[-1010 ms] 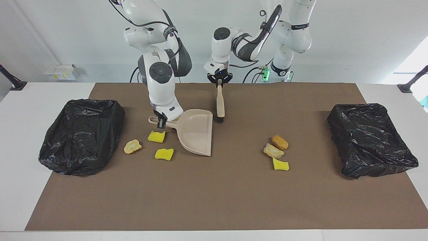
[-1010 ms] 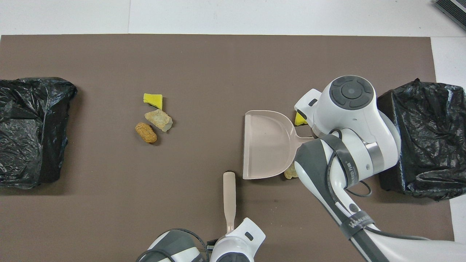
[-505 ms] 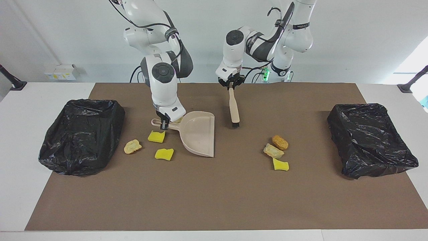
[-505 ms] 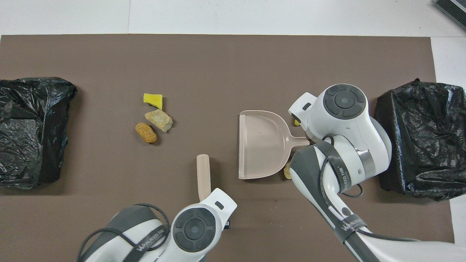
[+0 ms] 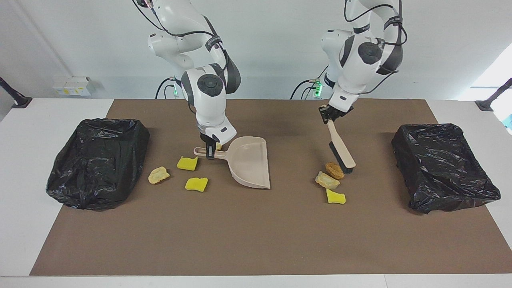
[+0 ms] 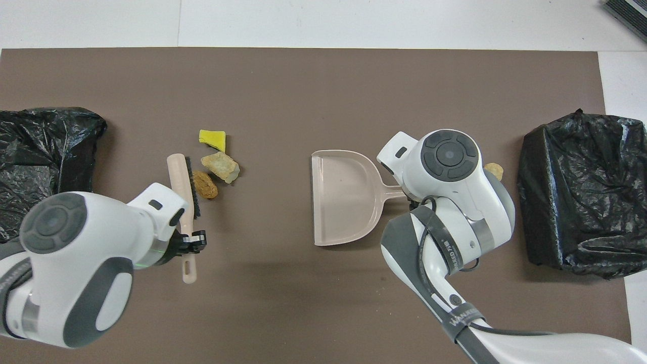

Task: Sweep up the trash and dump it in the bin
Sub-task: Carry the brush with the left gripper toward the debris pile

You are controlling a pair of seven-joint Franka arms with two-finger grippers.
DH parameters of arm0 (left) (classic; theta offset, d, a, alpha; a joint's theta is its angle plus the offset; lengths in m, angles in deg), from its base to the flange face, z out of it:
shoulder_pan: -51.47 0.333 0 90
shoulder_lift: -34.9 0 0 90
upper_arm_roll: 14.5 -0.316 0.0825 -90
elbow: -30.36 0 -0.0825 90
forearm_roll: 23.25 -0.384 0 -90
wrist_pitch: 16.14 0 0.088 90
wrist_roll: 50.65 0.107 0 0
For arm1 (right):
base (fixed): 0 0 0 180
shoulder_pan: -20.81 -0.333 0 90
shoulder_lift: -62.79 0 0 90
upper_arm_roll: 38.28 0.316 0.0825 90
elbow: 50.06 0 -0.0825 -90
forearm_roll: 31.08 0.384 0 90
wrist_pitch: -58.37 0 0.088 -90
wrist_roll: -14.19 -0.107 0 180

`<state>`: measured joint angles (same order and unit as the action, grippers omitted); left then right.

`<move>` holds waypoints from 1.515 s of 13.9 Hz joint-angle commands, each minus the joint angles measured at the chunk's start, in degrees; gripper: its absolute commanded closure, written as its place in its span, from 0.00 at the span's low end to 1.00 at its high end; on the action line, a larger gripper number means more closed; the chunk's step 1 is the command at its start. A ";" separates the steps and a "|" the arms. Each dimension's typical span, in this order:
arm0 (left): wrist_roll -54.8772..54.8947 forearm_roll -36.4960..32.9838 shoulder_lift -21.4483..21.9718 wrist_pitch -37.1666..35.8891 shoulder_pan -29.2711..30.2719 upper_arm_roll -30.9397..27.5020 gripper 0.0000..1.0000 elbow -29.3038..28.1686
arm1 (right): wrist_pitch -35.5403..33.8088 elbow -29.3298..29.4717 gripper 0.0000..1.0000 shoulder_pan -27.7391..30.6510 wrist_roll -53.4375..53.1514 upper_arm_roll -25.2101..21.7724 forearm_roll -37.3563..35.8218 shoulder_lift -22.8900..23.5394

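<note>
So there's a white table (image 5: 24,168) with a big brown mat (image 5: 256,240) over most of it, and a black-bagged bin at each end: one bin (image 5: 98,162) at the right arm's end, the other bin (image 5: 442,166) at the left arm's end. The right gripper (image 5: 209,151) is clamped tight on the handle of a beige dustpan (image 5: 250,162), which sits mid-mat with its open mouth pointing toward the left arm's end. The left gripper (image 5: 330,113) is closed around the handle of a brush (image 5: 341,151), slanted down so the bristle end is in the air above and beside the brown chunk (image 5: 334,170), not touching it. The trash is in two little groups. Near the brush: that brown chunk, a pale crusty chunk (image 5: 327,180) just beside it and a yellow sponge bit (image 5: 335,197) a touch farther from the robots. Between the dustpan and the right arm's bin: two yellow sponge bits (image 5: 187,163) (image 5: 196,184), one by the pan handle and one farther out, plus a tan chunk (image 5: 159,175) closest to the bin. One more small yellowish scrap (image 5: 218,146) peeks out from under the right gripper, mostly hidden. Neither bin shows any trash inside from where I stand.
</note>
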<state>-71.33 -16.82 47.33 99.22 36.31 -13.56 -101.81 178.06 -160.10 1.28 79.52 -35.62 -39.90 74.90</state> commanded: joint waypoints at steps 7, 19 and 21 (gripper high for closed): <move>15.76 -7.57 -19.81 3.81 6.02 1.08 1.00 17.12 | 3.62 3.08 1.00 -3.06 -6.61 0.24 -1.55 4.41; 6.02 -6.61 -16.03 7.69 -5.05 1.52 1.00 7.98 | 3.44 1.94 1.00 -3.06 -7.67 0.33 -1.29 4.24; 3.20 -5.56 -15.68 7.43 -7.86 1.61 1.00 7.89 | 3.01 1.76 1.00 -3.06 -7.85 0.33 -1.29 4.24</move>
<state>-65.76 -23.16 28.92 105.61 31.15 -11.14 -91.40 181.07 -158.05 -1.79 74.10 -35.64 -40.12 78.94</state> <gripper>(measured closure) 0.736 0.687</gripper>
